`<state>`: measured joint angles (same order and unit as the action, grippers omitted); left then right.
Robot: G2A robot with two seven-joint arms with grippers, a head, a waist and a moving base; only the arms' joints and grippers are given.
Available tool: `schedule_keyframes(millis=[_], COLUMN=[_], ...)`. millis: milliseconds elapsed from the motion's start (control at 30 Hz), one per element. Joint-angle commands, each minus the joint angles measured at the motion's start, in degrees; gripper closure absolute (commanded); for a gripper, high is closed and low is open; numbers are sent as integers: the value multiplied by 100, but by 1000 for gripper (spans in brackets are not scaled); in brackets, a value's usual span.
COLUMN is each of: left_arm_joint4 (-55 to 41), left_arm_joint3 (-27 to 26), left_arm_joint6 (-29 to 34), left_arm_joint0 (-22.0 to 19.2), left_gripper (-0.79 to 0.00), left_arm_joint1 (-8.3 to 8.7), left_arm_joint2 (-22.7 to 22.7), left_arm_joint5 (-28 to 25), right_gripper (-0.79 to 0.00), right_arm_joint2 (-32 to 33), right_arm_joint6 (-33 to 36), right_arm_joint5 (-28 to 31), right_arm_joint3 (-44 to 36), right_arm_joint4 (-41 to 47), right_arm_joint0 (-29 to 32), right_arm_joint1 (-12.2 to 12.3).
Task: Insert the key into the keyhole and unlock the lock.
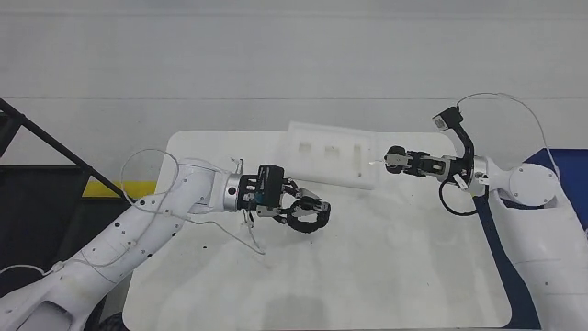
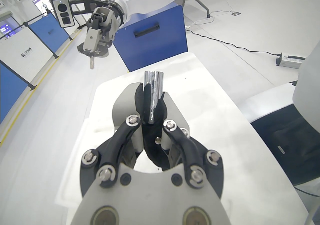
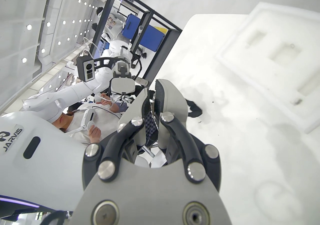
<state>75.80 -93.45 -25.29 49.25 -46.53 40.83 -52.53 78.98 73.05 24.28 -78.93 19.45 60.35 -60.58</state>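
My left gripper [image 2: 152,97] is shut on the lock [image 2: 153,91], a shiny chrome cylinder that sticks out past the fingertips. In the top view this gripper [image 1: 315,213] hovers over the table's left middle. My right gripper [image 1: 391,159] hangs above the table's far right part, beside the foam block's end. It is shut on the key [image 2: 92,62], whose thin metal blade pokes out of the fingers [image 2: 93,43]. In the right wrist view the closed gripper [image 3: 151,97] hides the key. Key and lock are well apart.
A white foam block [image 1: 335,154] with rectangular recesses lies at the table's far edge, also seen as the foam block [image 3: 275,61]. The white table [image 1: 413,276] spreads in front of both arms. A blue cabinet [image 2: 155,36] stands beyond the table's right side.
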Motion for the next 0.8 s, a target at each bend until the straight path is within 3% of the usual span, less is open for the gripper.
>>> schedule_keyframes(millis=[0, 267, 567, 767], left_arm_joint4=[-118, -362, -435, -432], left_arm_joint3=[-38, 13, 431, 460], left_arm_joint6=[155, 513, 488, 473], left_arm_joint0=[-85, -332, -569, -584], left_gripper=[0, 0, 0, 0], left_arm_joint1=[-66, -313, -623, -644], left_arm_joint2=[-34, -242, -538, -549], left_arm_joint5=[52, 84, 41, 49], right_gripper=[0, 0, 0, 0], right_arm_joint2=[115, 504, 698, 698], right_arm_joint6=[34, -155, -527, -527], right_arm_joint5=[-115, -201, -618, -618], right_arm_joint3=[-334, -1150, -1406, -1406], right_arm_joint4=[60, -17, -202, -202], right_arm_joint0=[202, 754, 1057, 1057], right_arm_joint1=[37, 145, 204, 204])
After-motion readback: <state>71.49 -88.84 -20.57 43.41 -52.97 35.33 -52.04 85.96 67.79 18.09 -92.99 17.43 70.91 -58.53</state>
